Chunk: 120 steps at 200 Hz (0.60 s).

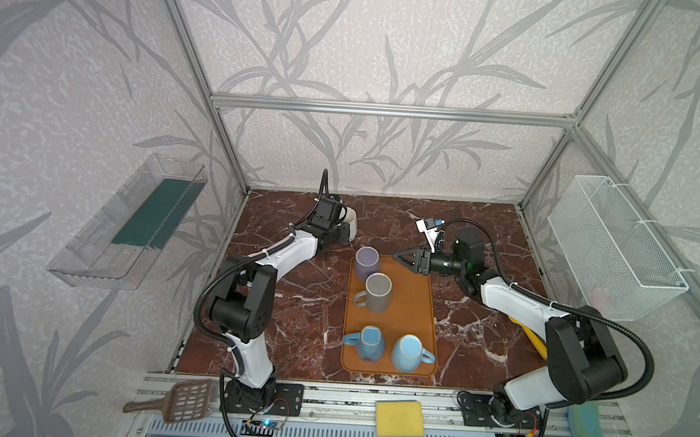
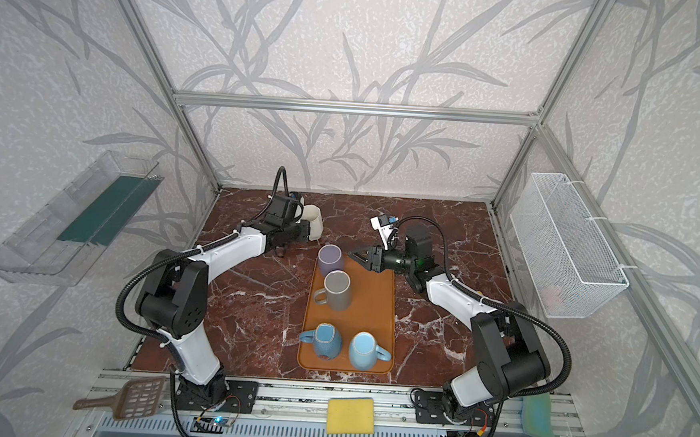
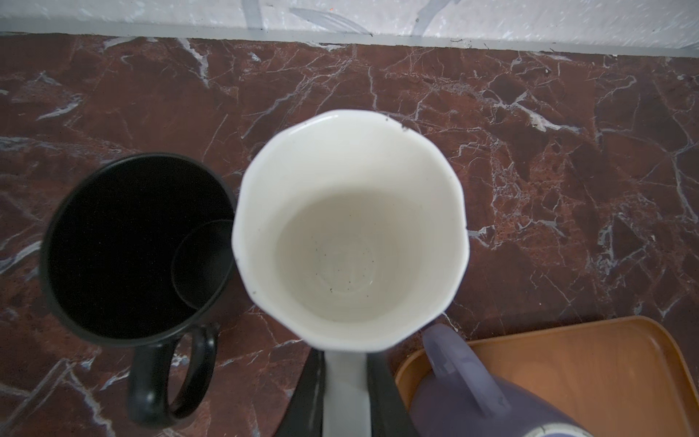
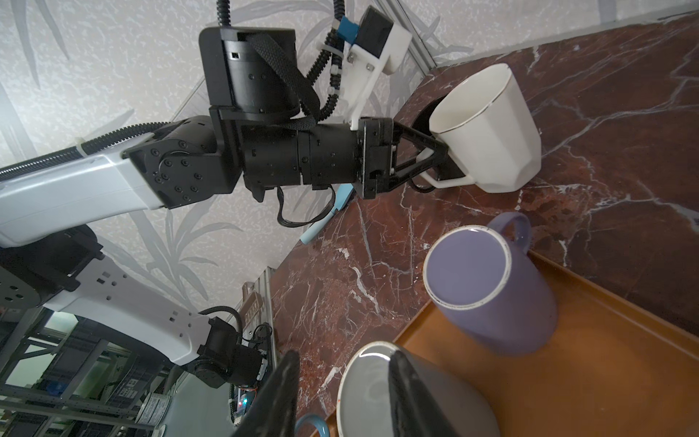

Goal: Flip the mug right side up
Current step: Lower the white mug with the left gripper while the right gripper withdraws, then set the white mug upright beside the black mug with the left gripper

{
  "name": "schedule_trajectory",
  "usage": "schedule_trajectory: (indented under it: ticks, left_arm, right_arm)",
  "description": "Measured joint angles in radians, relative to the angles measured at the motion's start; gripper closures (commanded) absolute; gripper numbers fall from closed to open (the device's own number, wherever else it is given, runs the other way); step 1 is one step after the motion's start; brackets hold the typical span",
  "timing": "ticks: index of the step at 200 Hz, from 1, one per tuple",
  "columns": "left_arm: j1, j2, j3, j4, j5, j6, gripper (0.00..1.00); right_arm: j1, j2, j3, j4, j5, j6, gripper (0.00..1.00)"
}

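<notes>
A white faceted mug (image 1: 351,223) (image 2: 315,220) stands mouth up at the back left of the marble table, its empty inside showing in the left wrist view (image 3: 350,230). My left gripper (image 3: 346,397) (image 4: 446,162) is shut on the mug's handle. Whether its base touches the marble I cannot tell. My right gripper (image 1: 398,256) (image 2: 352,254) (image 4: 344,359) hangs open with nothing in it over the far end of the orange tray (image 1: 413,315). It is beside an upside-down purple mug (image 1: 366,262) (image 4: 488,287) and an upside-down grey mug (image 1: 377,292).
A black mug (image 3: 132,246) stands mouth up right beside the white one. Two blue mugs (image 1: 367,343) (image 1: 409,352) sit at the tray's near end. A yellow sponge (image 1: 399,418) and a brown scoop (image 1: 179,400) lie on the front rail. A wire basket (image 1: 617,248) hangs on the right wall.
</notes>
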<state>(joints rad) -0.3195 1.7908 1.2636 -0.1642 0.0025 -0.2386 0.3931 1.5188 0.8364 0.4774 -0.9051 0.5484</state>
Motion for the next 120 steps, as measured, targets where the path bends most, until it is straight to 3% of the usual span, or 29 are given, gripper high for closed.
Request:
schedule_trajectory:
  ticks: [120]
  left_arm:
    - [0.000,0.056,0.000,0.058,-0.029,0.027,1.00]
  right_arm:
    - [0.000,-0.017,-0.003,-0.041,0.007,-0.027,0.60]
